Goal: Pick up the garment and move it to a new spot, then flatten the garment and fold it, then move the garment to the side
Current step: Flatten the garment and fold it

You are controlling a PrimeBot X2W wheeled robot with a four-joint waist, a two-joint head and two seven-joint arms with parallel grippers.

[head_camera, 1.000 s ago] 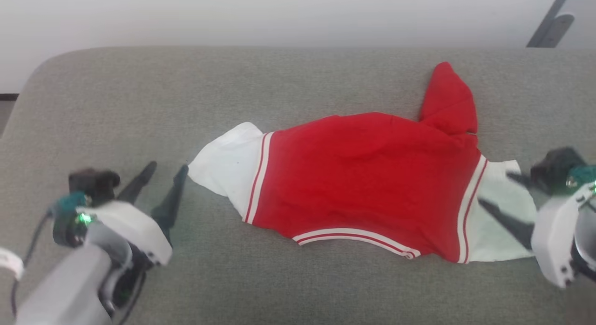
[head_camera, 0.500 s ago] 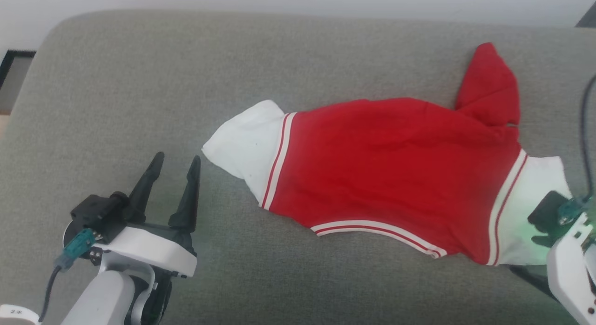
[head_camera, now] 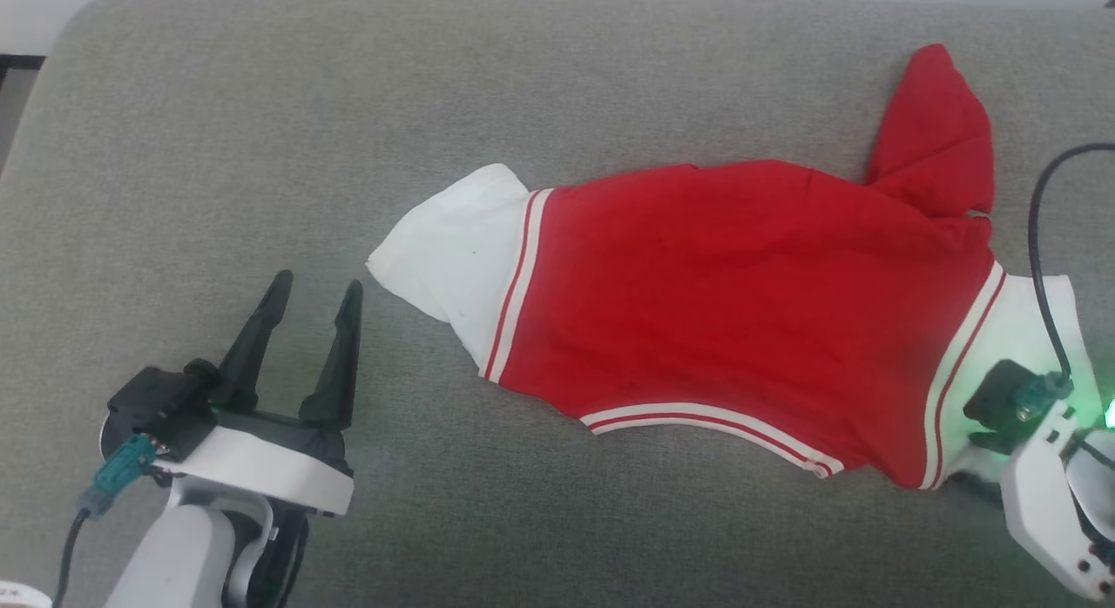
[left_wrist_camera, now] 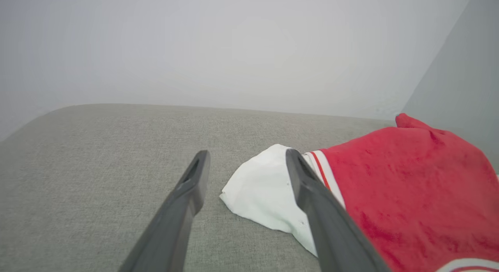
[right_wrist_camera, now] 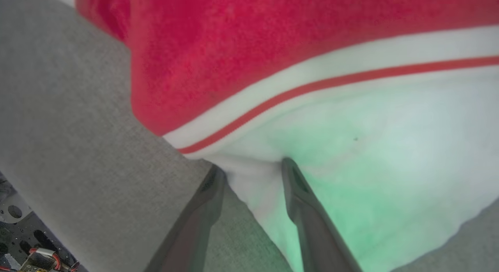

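Garment [head_camera: 732, 286] lies on the bench [head_camera: 261, 111]; left gripper [head_camera: 318, 286] holds jaws wide beside one white sleeve [head_camera: 444, 251], right gripper [right_wrist_camera: 249, 168] sets jaws part-open astride the other's edge.

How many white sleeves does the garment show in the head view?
2. The left sleeve lies at the garment's left end, just beyond the left gripper; the right sleeve is at its right end, at the right gripper. None seems hidden.

No writing, brand, number or sign can be read: the garment [head_camera: 723, 303] shows plain red cloth and striped trim, and the white tag [head_camera: 17, 594] at the head view's lower left edge is cut off
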